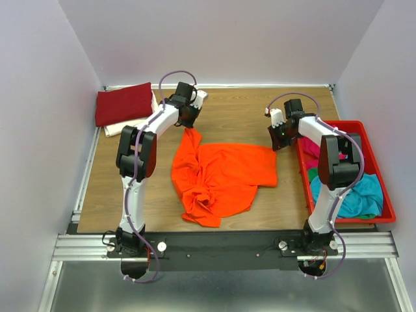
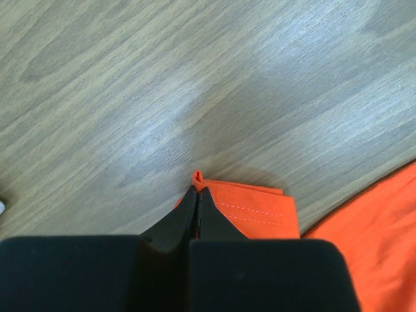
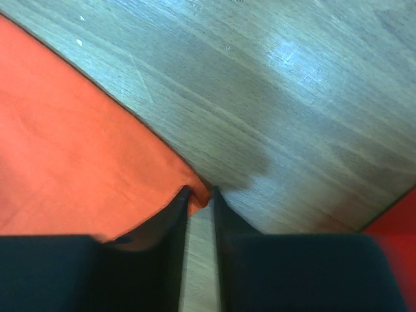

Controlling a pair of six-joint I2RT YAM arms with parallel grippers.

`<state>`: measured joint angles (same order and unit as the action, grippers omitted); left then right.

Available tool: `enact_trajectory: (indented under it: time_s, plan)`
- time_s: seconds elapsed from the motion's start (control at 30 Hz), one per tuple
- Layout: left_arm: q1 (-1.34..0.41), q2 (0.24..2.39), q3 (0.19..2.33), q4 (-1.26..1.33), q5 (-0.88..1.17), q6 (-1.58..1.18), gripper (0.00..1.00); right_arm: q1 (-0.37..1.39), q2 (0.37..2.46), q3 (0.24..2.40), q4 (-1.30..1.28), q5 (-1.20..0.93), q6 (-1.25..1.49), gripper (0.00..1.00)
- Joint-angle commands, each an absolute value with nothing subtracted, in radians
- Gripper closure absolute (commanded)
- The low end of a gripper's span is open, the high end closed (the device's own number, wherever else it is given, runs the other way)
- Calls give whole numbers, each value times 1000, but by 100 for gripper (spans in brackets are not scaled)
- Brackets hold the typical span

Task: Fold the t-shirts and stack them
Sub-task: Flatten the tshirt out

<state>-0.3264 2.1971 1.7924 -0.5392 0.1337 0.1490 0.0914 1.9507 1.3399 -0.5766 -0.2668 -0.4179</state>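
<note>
A bright orange t-shirt (image 1: 221,175) lies rumpled on the middle of the wooden table. My left gripper (image 1: 190,127) is at its far left corner and is shut on a hemmed tip of the orange cloth (image 2: 253,208), with the fingertips (image 2: 197,190) pinched together. My right gripper (image 1: 279,140) is at the shirt's far right corner. Its jaws stand slightly apart, with the orange corner (image 3: 78,149) tucked between the tips (image 3: 199,192). A folded dark red t-shirt (image 1: 123,103) lies on a white t-shirt (image 1: 120,128) at the far left.
A red plastic tray (image 1: 376,168) stands at the right edge, holding a teal t-shirt (image 1: 354,192), a magenta pink t-shirt (image 1: 314,151) and a bit of green cloth. The tray's side shows in the right wrist view (image 3: 396,221). White walls enclose the table.
</note>
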Motion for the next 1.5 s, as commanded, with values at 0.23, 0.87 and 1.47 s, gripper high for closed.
enact_trajectory:
  time_s: [0.23, 0.87, 1.47]
  plan:
    - [-299, 2020, 1760, -499, 187, 132, 100, 87, 1947, 1399, -618, -307, -436, 99]
    - [-282, 1272, 1675, -195, 51, 100, 100, 87, 1490, 2080, -919, -339, -601, 100]
    - [-284, 736, 1526, 247, 176, 66, 100, 5, 1190, 2437, -811, -340, -575, 100]
